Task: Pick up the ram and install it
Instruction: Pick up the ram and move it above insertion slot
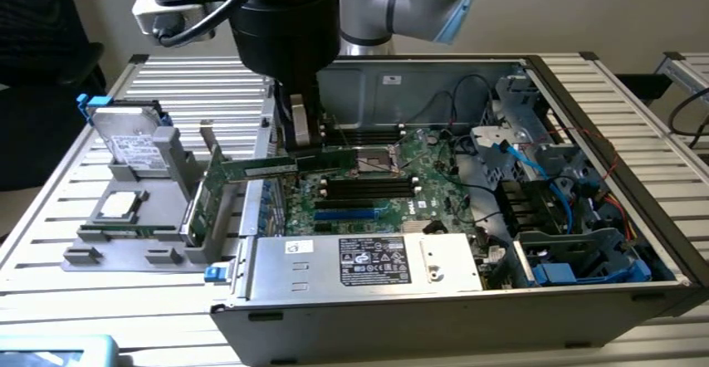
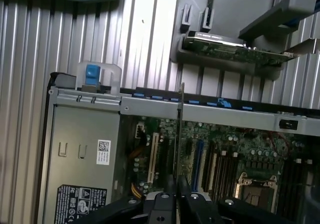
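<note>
**RAM HELD IN GRIPPER ABOVE OPEN CASE**

The ram [image 1: 261,168] [image 2: 179,134] is clamped between the fingers of the gripper [image 1: 297,147] [image 2: 177,189], which are closed narrowly on the stick's flat faces. The stick is held level on its long edge, and the wrist view shows it edge-on as a thin line. One end projects from the gripper over the side wall of the computer case [image 1: 576,300]. The other end lies over the motherboard [image 1: 427,163] [image 2: 250,144].

Directly beneath the gripper are the motherboard's parallel slots: black memory slots [image 1: 366,187] and a blue slot [image 1: 349,214] [image 2: 198,156]. The ram is not seated in any of them. The processor socket [image 1: 383,161] [image 2: 255,186] lies just beside the gripper, deeper inside the case. The silver power supply [image 1: 366,263] [image 2: 82,149] occupies the case corner in front of the gripper.

Outside the case, to the gripper's side at the exterior view's left, a grey fixture [image 1: 122,255] stands on the slatted counter [image 1: 199,76] [image 2: 75,34]. It carries an upright expansion card [image 1: 205,209] nearest the gripper and a hard drive [image 1: 133,147] farther off.
</note>
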Tool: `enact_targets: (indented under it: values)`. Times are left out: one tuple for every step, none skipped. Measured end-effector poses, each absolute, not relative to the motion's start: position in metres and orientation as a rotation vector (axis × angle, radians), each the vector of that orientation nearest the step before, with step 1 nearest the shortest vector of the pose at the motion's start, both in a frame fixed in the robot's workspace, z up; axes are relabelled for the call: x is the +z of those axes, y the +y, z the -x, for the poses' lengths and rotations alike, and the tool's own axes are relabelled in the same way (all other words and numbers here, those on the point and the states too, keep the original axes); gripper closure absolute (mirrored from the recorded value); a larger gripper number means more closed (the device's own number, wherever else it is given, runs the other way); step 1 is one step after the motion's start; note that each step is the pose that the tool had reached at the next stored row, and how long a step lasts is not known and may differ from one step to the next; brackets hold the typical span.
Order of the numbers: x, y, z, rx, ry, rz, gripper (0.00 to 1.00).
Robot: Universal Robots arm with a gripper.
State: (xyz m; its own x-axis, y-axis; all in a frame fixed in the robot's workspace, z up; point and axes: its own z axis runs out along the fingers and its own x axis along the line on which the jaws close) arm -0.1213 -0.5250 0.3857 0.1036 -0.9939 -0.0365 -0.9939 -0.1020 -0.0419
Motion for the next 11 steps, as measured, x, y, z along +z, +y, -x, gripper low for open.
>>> enact_targets:
  values:
    - [0.386, -0.525, 0.118, -0.002, 2.068, 2.293, 0.86]
    - [0.386, -0.525, 0.116, -0.003, 2.069, 2.294, 0.86]
    - [0.386, -0.525, 0.113, -0.004, 2.069, 2.295, 0.86]
    - [0.386, -0.525, 0.110, -0.004, 2.070, 2.295, 0.86]
    - [0.386, -0.525, 0.107, -0.003, 2.071, 2.296, 0.86]
    - [0.386, -0.525, 0.104, -0.002, 2.071, 2.297, 0.86]
    - [0.386, -0.525, 0.102, -0.001, 2.072, 2.298, 0.86]
    - [0.386, -0.525, 0.099, 0.000, 2.073, 2.298, 0.86]
    - [0.386, -0.525, 0.096, 0.000, 2.073, 2.299, 0.86]
    - [0.386, -0.525, 0.093, 0.000, 2.074, 2.299, 0.86]
    - [0.386, -0.525, 0.090, 0.000, 2.074, 2.300, 0.86]
